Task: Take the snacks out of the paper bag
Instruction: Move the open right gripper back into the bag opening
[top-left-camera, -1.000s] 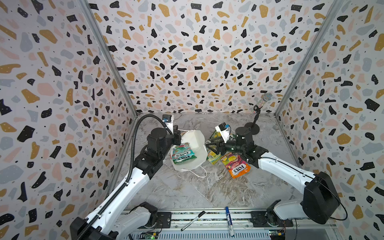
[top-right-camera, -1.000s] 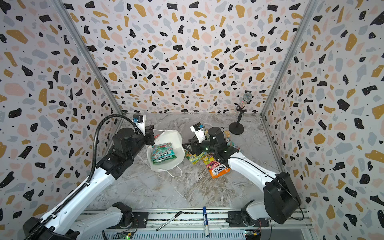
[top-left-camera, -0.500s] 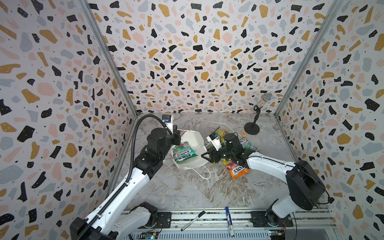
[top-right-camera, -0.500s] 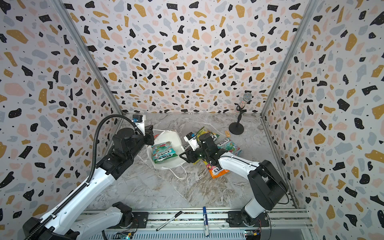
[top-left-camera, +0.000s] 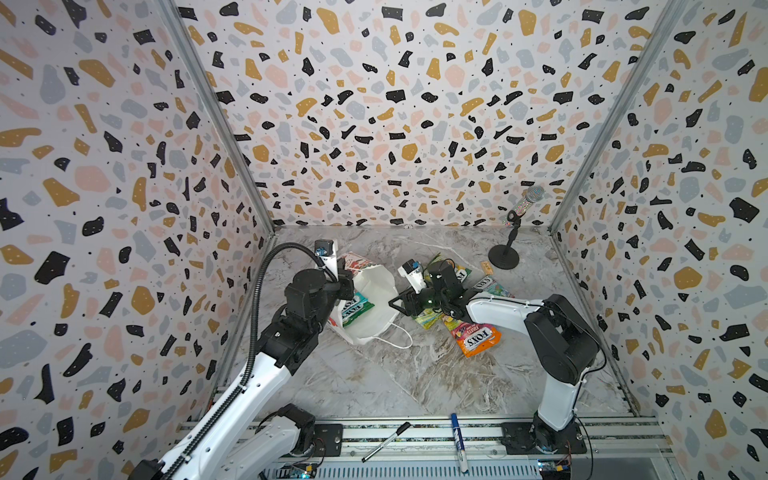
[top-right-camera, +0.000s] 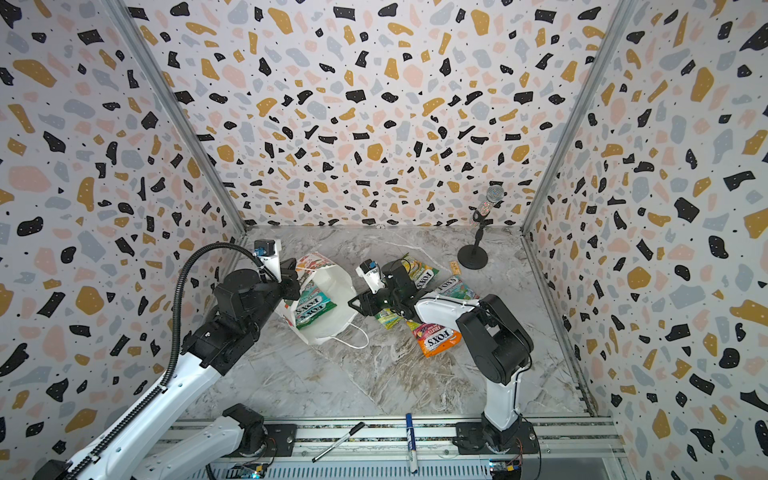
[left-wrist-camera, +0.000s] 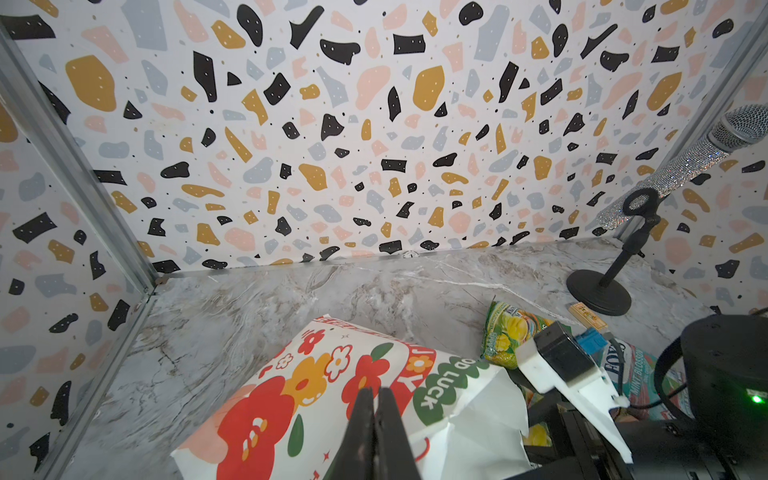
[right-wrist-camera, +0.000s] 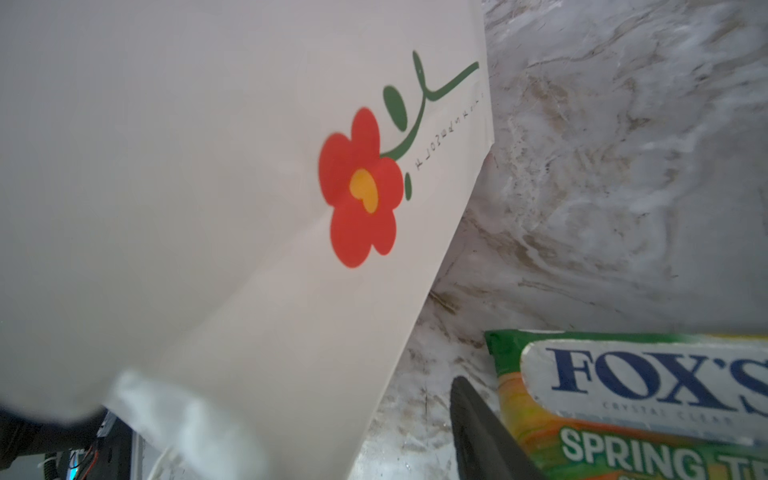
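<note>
Right, top views: paper bag (top-left-camera: 374, 322) lies on the surface (top-left-camera: 395, 374), mouth open, teal packet (top-left-camera: 355, 309) inside; orange-pink packet (top-left-camera: 478, 338) out, right of bag; right tool (top-left-camera: 397, 302) spread, empty, just beside bag. Left wrist: left tool (left-wrist-camera: 376, 392) pressed together over bag's printed face; paper pinched or not, can't tell. Right wrist: green-yellow packet (right-wrist-camera: 623, 419) beside bag's flower side
</note>
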